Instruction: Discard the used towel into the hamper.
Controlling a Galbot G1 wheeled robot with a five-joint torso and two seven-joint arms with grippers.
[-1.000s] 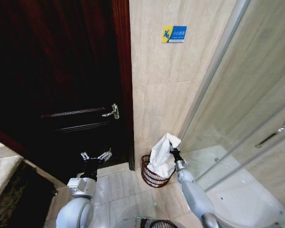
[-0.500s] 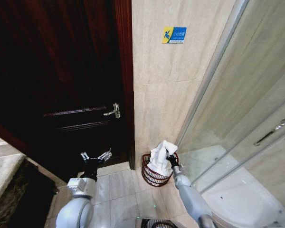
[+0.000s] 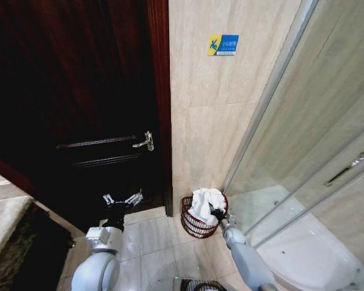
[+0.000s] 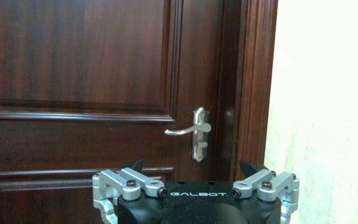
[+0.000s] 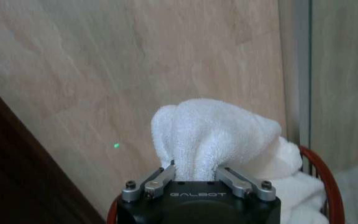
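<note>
the left gripper (image 4: 191,175), fingers spread, faces a dark wooden door (image 4: 79,70) with a silver handle (image 4: 195,133).

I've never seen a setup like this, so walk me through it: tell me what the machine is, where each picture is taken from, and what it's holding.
This is a wheeled robot with two arms, in a bathroom. The wide picture comes from its head camera, looking down. The other two come from cameras on each wrist. The right gripper is shut on a white towel, holding it over and partly inside the hamper, a dark reddish wire basket on the tiled floor by the wall. The right wrist view shows the towel pinched between its fingers. The left gripper is open and idle, facing the dark wooden door.
</note>
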